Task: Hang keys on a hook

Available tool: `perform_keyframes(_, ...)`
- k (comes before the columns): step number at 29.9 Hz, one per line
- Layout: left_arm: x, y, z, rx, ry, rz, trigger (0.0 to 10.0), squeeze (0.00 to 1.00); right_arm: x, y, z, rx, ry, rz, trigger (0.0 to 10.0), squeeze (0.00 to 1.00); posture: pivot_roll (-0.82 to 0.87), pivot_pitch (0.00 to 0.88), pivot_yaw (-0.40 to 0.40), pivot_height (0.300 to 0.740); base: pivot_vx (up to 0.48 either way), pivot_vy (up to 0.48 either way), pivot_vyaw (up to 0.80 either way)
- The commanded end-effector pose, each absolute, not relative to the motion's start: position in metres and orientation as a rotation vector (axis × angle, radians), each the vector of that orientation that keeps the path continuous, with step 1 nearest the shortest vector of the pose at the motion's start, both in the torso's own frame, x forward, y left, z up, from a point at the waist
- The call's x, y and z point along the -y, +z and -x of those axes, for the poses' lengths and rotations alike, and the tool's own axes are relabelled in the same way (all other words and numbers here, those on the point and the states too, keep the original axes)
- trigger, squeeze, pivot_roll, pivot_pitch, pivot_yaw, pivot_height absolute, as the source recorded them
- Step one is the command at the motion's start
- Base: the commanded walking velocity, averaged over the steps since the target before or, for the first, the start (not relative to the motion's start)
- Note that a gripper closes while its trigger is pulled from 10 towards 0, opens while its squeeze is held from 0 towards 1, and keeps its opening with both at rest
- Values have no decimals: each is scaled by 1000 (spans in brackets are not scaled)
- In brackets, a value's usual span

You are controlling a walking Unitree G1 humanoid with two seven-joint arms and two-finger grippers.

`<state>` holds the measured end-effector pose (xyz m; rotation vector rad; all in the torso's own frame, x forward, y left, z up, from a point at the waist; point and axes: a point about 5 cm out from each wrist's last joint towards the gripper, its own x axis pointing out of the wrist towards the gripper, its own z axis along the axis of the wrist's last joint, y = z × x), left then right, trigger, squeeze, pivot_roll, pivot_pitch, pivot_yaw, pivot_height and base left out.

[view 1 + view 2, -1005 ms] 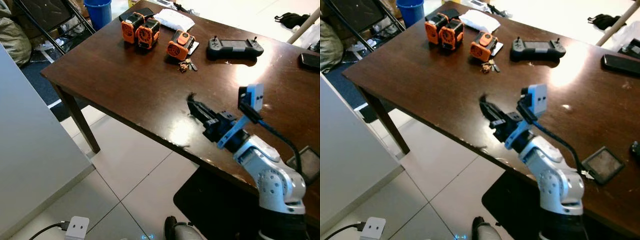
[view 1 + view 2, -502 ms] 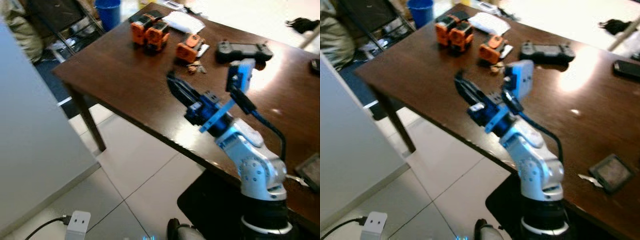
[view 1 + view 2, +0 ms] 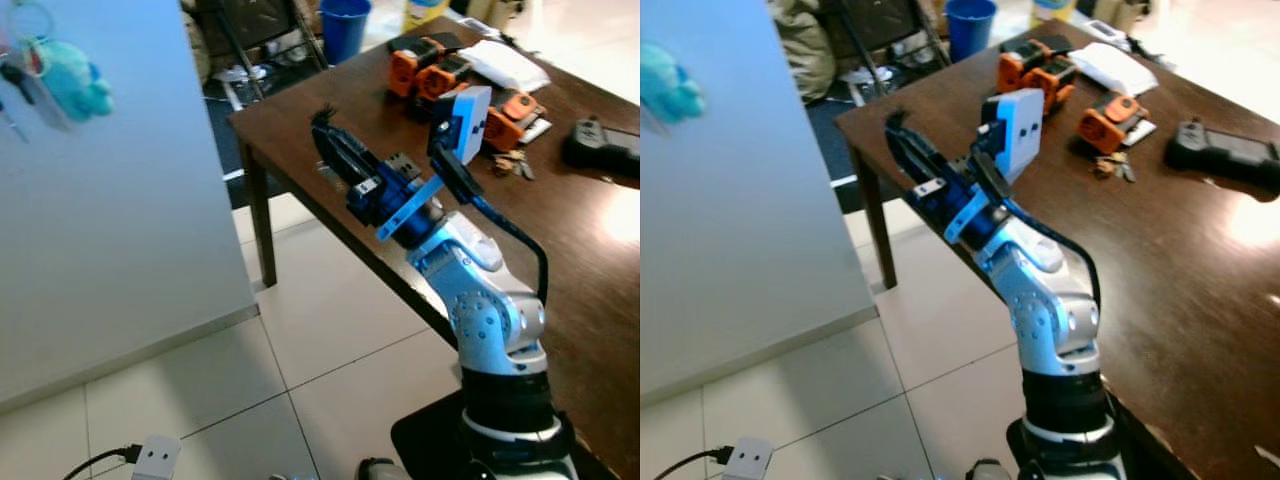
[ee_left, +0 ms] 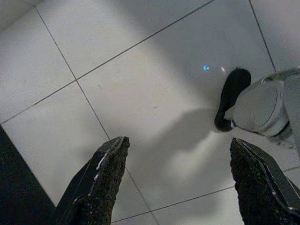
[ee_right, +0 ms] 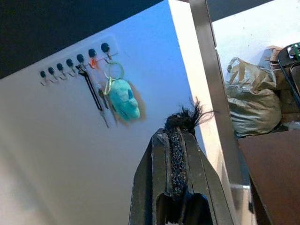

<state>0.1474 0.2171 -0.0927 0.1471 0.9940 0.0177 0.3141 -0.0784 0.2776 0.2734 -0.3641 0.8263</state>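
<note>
Cord (image 5: 180, 123) in right tool (image 5: 177, 140)

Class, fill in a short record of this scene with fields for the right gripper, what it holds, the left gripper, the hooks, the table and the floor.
Right gripper: right gripper raised beside the table, fingers shut on a frayed black cord, aimed toward the wall.
Left gripper: left gripper open, hanging over the tiled floor.
Hooks: row of black hooks on the white wall panel; a teal plush keychain already hangs there.
Table: dark brown wooden table holding orange devices, a black controller and a small key bunch.
</note>
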Motion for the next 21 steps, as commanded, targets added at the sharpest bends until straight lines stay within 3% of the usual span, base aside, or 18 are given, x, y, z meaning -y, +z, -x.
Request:
perform_keyframes(1,-217,-97,-138,-1032,27,-128,10000,0,75,277,-315,366,830,-256,0,0,-76,81,63,740,0,0,775)
perform_keyframes(21,-215,-96,-142,-1028,28,-82,10000,0,58,269,-312,361,885,-150,0,0,-71,78,68,740,0,0,769)
